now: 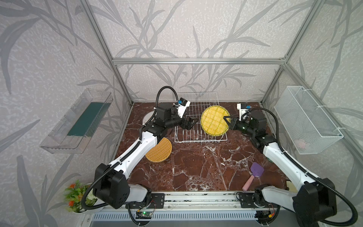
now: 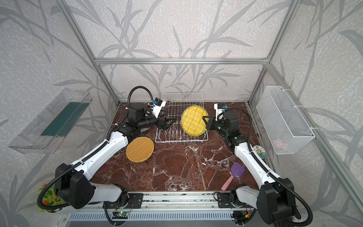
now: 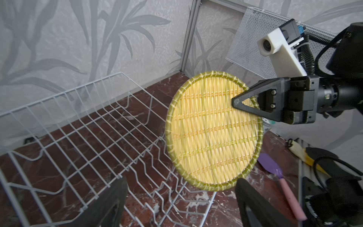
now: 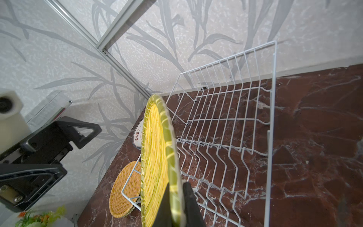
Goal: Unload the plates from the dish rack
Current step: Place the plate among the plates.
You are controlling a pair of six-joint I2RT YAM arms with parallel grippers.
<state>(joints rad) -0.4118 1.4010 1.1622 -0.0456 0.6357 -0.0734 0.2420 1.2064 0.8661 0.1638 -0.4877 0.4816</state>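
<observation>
While the right gripper (image 1: 226,120) is clamped on the rim of a yellow woven plate (image 1: 213,122), that plate stands on edge over the right part of the dish rack (image 1: 196,141), its woven face turned toward the left arm; the right wrist view shows the rim pinched between the two black fingers (image 4: 167,206). Whether its lower edge touches the wires cannot be told. Across the rack, the left gripper (image 1: 192,123) hangs over the left side with its jaws spread wide and nothing between them, apart from the held plate. The rack's upright tines lie below and between the two grippers. A second yellow woven plate (image 2: 139,149) lies flat on the marble table (image 1: 196,167) beside the left arm, just in front of the rack's left corner. A white plate sits behind that arm near the back wall (mostly hidden in both top views), and dark characters run along the rim, too small to read. A small printed dish (image 2: 259,152) rests beside the right arm, and a purple spatula (image 1: 257,170) with a pink handle lies near the front right. A white mesh basket (image 1: 306,119) hangs on the right wall, a clear tray (image 1: 78,121) with a green strip on the left wall.
</observation>
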